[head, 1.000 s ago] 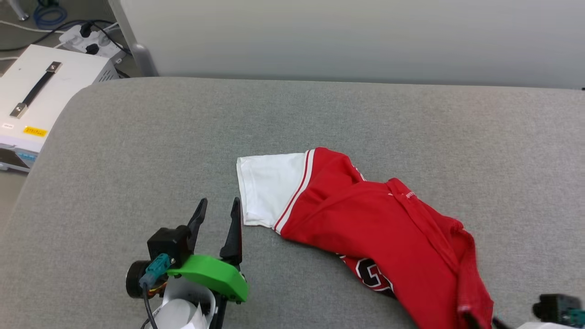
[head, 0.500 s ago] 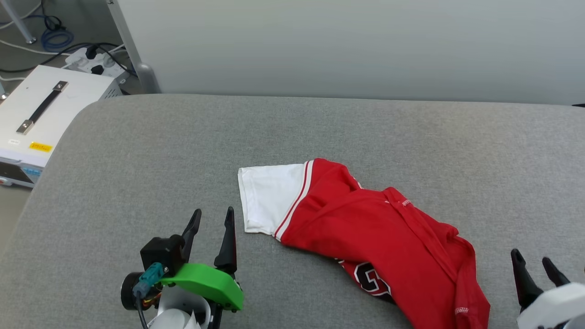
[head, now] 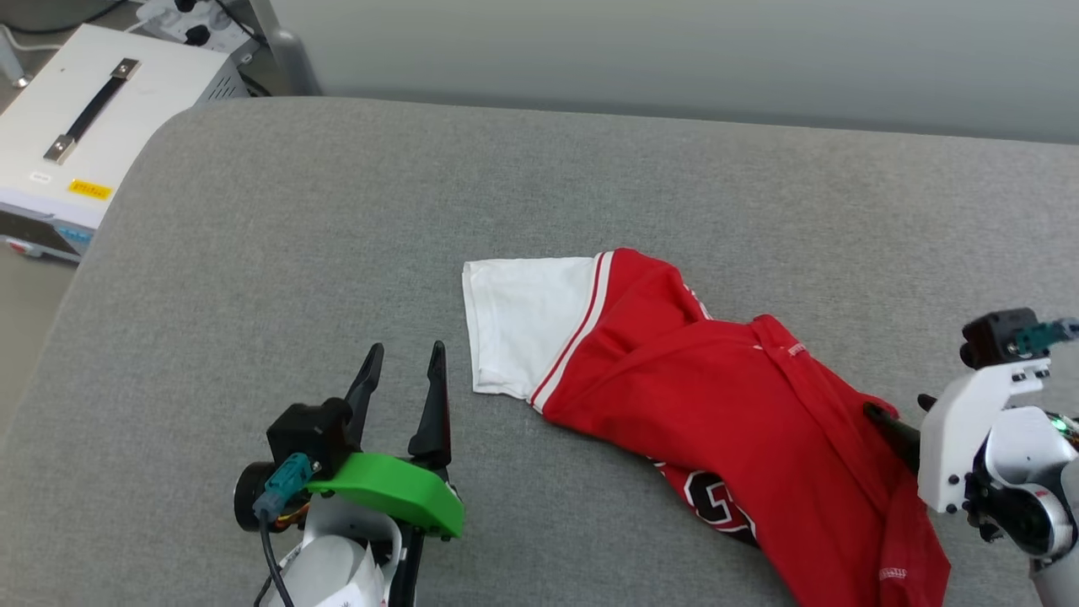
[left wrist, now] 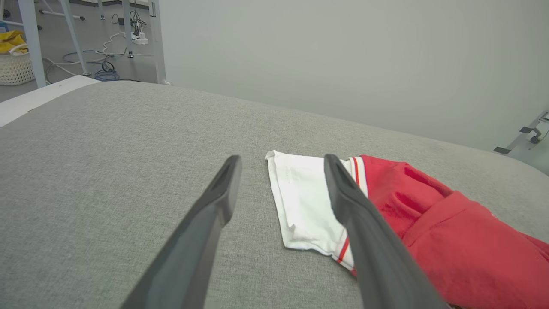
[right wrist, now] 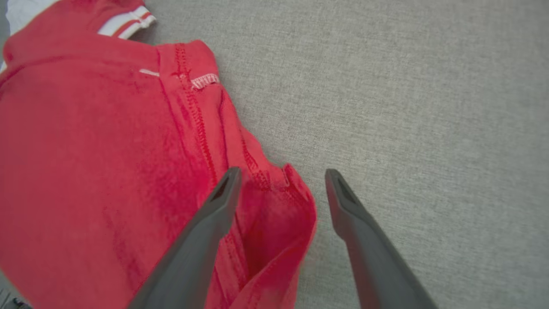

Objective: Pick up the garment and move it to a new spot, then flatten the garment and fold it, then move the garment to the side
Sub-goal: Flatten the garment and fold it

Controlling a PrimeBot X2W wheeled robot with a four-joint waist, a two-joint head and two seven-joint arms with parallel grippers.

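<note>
The task is judged to be near its start: no step can be counted as finished. The garment [head: 716, 405] is found crumpled on the grey table [head: 337, 211], right of the middle, with 1 white sleeve [head: 523, 324] laid flat toward the left. It is gripped by neither hand. The left hand [head: 406, 352] is spread wide just beside that sleeve, apart from it. The right hand [right wrist: 283, 174] is spread wide astride a bunched red edge. Lifting, moving, flattening, folding and setting aside are all left. Counted: 1 garment, 2 hands, 1 white box [head: 110, 110] off the table.
</note>
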